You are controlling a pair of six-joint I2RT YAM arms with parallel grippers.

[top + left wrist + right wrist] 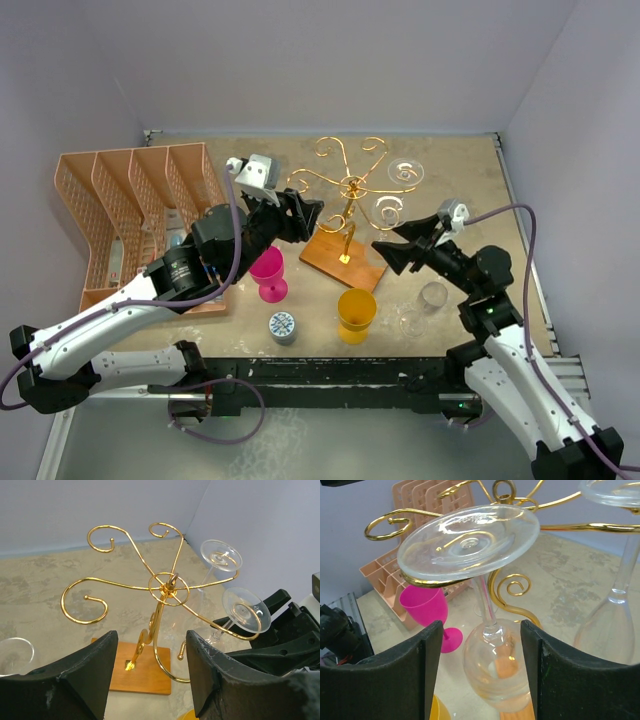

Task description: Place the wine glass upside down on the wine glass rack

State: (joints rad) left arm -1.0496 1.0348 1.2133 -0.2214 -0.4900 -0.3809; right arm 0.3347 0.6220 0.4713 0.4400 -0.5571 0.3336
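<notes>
right tool (pixel 480 647) spread open, fingers flanking the bowl without clamping | left tool (pixel 150 647) open, empty, facing the post | wine glass (pixel 495 667) hangs upside down by its foot on the wine glass rack (pixel 167 587) (another clear glass (pixel 221 556) hangs behind) | rack base on desk (pixel 450 190)

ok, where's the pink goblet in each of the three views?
Top external: pink goblet lower centre-left, left of the wine glass rack base.
Left wrist: not in it.
Right wrist: left of centre, beyond and left of the hanging wine glass.
Shared landmark: the gold rack's scroll arms, in all three views.
</notes>
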